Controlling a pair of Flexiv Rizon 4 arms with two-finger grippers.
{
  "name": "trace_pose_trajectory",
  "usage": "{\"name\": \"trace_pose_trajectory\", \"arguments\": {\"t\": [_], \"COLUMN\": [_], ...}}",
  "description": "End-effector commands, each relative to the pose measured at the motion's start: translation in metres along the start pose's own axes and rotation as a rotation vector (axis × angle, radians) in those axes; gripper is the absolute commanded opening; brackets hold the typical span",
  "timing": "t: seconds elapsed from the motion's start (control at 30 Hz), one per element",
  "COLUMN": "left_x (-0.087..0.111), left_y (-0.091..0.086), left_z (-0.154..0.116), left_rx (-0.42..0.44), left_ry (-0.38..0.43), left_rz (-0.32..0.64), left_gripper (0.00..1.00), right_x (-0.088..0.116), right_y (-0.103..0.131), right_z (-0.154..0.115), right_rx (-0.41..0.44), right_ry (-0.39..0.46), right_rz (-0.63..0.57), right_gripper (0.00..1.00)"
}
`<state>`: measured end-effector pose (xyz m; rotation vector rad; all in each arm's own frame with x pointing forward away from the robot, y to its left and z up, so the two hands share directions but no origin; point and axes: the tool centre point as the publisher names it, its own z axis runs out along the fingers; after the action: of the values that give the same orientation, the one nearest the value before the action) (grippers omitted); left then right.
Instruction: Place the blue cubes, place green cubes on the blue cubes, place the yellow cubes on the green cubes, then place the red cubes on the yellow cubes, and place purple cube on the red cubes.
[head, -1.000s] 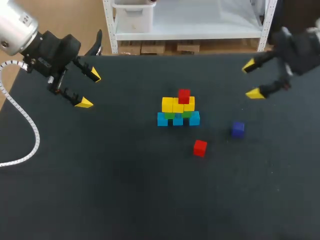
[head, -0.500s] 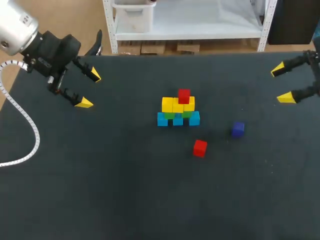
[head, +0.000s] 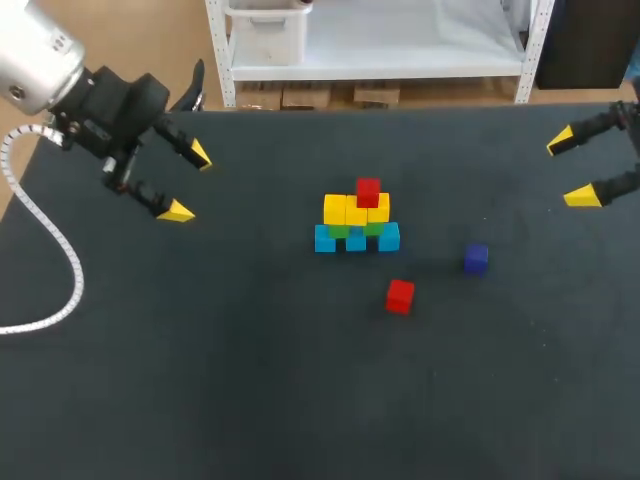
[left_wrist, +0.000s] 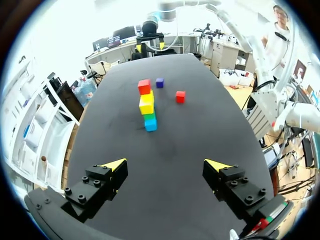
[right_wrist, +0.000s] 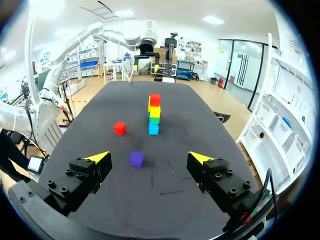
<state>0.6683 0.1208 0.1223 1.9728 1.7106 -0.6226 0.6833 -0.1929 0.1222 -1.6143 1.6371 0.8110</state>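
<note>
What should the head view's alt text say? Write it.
A cube stack stands mid-table: blue base, green, yellow, one red cube on top. A loose red cube and a purple cube lie nearby. The left end effector and right end effector hang open at the sides.

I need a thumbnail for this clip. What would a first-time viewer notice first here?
A bright pyramid of cubes stands mid-table: blue base, green, yellow, one red on top. A loose red cube and a purple cube lie near it on the right arm's side. The left gripper and right gripper hang open and empty far out at either side.
</note>
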Motion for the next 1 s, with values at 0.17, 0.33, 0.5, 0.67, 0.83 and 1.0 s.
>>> {"name": "trace_pose_trajectory", "arguments": {"t": [0.17, 0.33, 0.5, 0.67, 0.83, 1.0], "left_x": [-0.030, -0.036, -0.032, -0.022, -0.022, -0.022], "left_y": [-0.037, -0.056, -0.068, -0.070, -0.070, -0.070], "left_z": [0.033, 0.044, 0.046, 0.036, 0.036, 0.036], "left_rx": [0.030, 0.056, 0.060, 0.029, 0.029, 0.029], "left_ry": [0.014, 0.006, -0.002, -0.008, -0.008, -0.008], "left_rz": [0.057, 0.048, 0.028, 0.030, 0.030, 0.030], "left_gripper": [1.00, 1.00, 1.00, 1.00, 1.00, 1.00], "right_x": [0.001, 0.001, 0.001, 0.001, 0.000, -0.012], "right_y": [0.000, 0.000, 0.000, 0.000, 0.024, 0.064], "right_z": [0.000, 0.000, 0.000, 0.000, 0.008, 0.025], "right_rx": [0.000, 0.000, 0.000, 0.000, -0.032, -0.117], "right_ry": [-0.002, -0.002, -0.002, -0.002, 0.014, 0.064], "right_rz": [-0.001, -0.001, -0.001, -0.001, -0.098, -0.317], "right_gripper": [1.00, 1.00, 1.00, 1.00, 1.00, 1.00]}}
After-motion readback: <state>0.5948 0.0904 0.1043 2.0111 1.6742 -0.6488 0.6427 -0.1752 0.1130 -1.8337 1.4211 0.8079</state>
